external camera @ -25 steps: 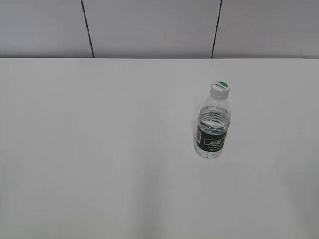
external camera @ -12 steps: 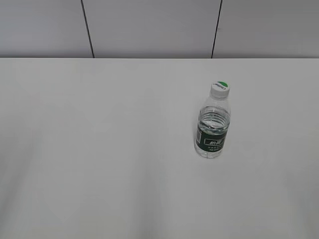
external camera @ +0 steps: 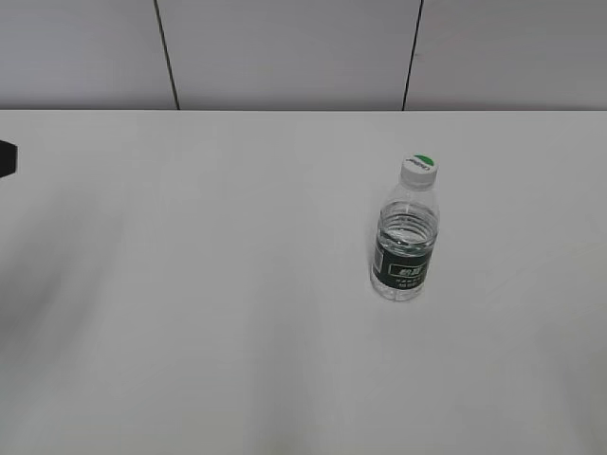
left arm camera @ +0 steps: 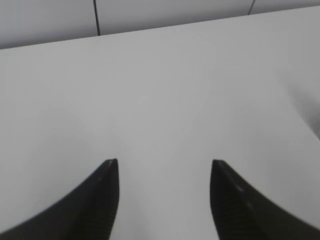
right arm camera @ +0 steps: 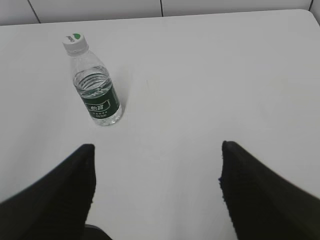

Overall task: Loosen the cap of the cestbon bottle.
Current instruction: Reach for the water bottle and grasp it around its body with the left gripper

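White tabletop (external camera: pixel 209 313) runs back to a pale panelled wall (external camera: pixel 285 52) with two thin dark seams. On the right half of the table stands the cestbon bottle (external camera: pixel 406 248), upright, its dark green label band carrying white lettering too small for me to read. The cap (external camera: pixel 418 168) sits on the neck, white with a green mark on top; its tiny print is also illegible. Bare surface lies all around the bottle, and it stands well clear of every table edge. From my right wrist view the table's rounded far corner shows at upper right. My right gripper (right arm camera: pixel 157 172) is spread wide with nothing between its fingers, the bottle ahead and to the left of it. My left gripper (left arm camera: pixel 164 172) is also spread apart over bare table, holding nothing. A small dark shape (external camera: pixel 8 158) shows at the exterior view's left edge.
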`<state>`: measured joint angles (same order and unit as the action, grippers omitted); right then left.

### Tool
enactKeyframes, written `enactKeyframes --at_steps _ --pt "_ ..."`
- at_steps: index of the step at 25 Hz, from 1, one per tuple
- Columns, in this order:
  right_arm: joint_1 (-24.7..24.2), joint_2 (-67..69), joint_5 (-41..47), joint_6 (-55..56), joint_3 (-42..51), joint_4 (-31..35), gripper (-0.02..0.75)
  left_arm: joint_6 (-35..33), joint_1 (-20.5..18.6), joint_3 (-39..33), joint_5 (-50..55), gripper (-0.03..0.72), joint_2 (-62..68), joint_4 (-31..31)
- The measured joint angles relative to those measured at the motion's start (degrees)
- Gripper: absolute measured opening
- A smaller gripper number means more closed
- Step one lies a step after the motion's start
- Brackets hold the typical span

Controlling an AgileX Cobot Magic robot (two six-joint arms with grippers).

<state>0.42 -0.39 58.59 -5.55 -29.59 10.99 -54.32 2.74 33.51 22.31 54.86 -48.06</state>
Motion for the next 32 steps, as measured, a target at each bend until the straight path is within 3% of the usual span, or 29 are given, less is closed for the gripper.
enactKeyframes --at_steps 9,15,21,27,32 --pt "0.0 0.0 0.0 0.0 0.0 0.0 0.59 -37.3 6.5 0.0 -4.9 0.449 15.4 -28.7" --pt "0.0 0.0 0.0 0.0 0.0 0.0 0.59 -57.2 7.4 0.0 -4.1 0.449 22.0 -47.4" --pt "0.0 0.0 -0.1 0.0 0.0 0.0 0.59 -77.0 7.4 0.3 5.0 0.449 27.7 -50.6" --pt "0.0 0.0 -0.1 0.0 0.0 0.0 0.59 -82.7 7.4 0.7 13.5 0.449 35.1 -50.8" --pt "0.0 0.0 -0.1 0.0 0.0 0.0 0.59 -84.5 7.4 5.9 18.6 0.475 42.5 -50.9"
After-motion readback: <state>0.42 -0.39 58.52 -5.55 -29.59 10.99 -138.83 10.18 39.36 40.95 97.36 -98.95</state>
